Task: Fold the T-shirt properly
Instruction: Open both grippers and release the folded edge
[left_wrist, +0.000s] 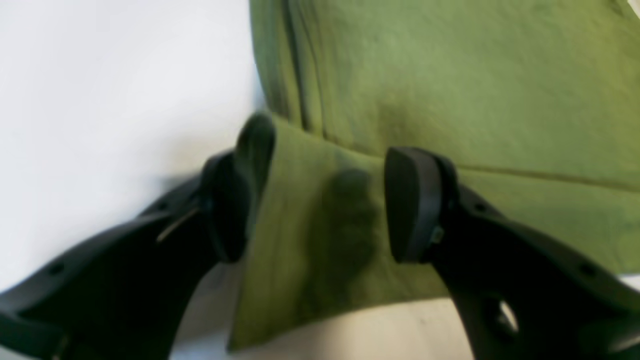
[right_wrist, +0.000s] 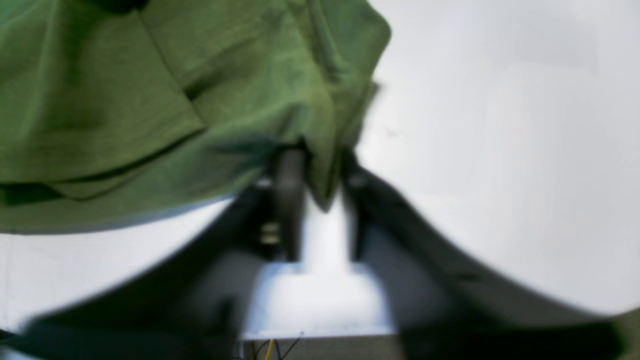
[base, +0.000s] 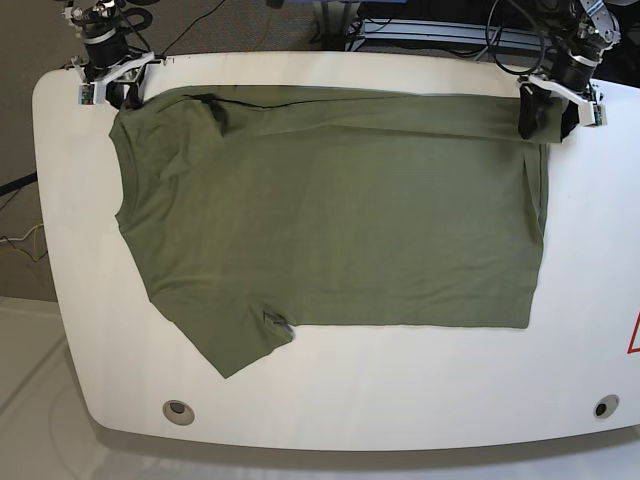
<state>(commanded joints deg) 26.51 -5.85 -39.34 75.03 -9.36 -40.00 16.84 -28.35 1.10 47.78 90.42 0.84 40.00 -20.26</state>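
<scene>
**Base view: green shirt spread on the white bench**

The right gripper (base: 112, 92) at the bench's (base: 330, 400) far left corner has its jaws clamped on a fold of the T-shirt (base: 330, 220). The shirt lies flat across the middle. At the far right corner, the left gripper (base: 545, 115) straddles the hem, jaws apart.

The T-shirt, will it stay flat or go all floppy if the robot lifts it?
Probably floppy: the T-shirt already bunches and creases where the right end effector pinches its edge. It likely sags between grips. It looks light, thin cloth lying flat on the table.
</scene>
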